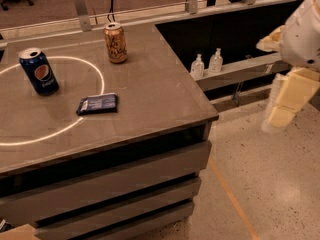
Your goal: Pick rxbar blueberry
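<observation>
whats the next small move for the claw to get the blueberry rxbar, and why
Probably swing the claw in over the table toward the rxbar blueberry. The claw hangs beyond the table's right edge, above the floor, while the bar lies flat on the tabletop, apart from the Pepsi can.

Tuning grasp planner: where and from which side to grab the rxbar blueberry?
Grip the rxbar blueberry mid-length across its short width, coming straight down. It lies flat on the table, long axis roughly left-right in the view, so its edges probably offer little to pinch from the side. The Pepsi can stands well apart. The gripper hangs over the floor, past the table's edge.
</observation>
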Robot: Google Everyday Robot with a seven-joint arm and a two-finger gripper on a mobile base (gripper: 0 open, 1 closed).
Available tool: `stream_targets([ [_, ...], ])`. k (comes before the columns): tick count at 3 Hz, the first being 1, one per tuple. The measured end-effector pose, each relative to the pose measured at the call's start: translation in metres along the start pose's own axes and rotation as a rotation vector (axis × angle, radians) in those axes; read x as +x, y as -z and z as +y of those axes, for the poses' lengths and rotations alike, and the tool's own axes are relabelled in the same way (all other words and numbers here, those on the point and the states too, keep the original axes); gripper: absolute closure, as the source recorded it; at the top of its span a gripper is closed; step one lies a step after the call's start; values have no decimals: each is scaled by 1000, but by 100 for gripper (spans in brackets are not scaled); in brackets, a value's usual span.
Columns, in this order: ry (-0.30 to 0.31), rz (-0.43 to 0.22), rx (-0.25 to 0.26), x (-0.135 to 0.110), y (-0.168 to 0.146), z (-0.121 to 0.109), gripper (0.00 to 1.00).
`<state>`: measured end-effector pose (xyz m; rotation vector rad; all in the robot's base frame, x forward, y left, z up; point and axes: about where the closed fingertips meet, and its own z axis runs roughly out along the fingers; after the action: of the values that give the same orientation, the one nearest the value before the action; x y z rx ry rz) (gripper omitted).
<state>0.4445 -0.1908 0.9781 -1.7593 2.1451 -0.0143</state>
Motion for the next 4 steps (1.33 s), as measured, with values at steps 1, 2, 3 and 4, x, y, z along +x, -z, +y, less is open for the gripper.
stream_targets([
  [1, 135, -240, -65, -84, -15, -3, 0],
  [2, 178, -330, -85, -117, -18, -3, 0],
  [3, 182, -341, -90, -121, -18, -3, 0],
  [4, 174, -365, -95, -129, -33, -4, 0],
])
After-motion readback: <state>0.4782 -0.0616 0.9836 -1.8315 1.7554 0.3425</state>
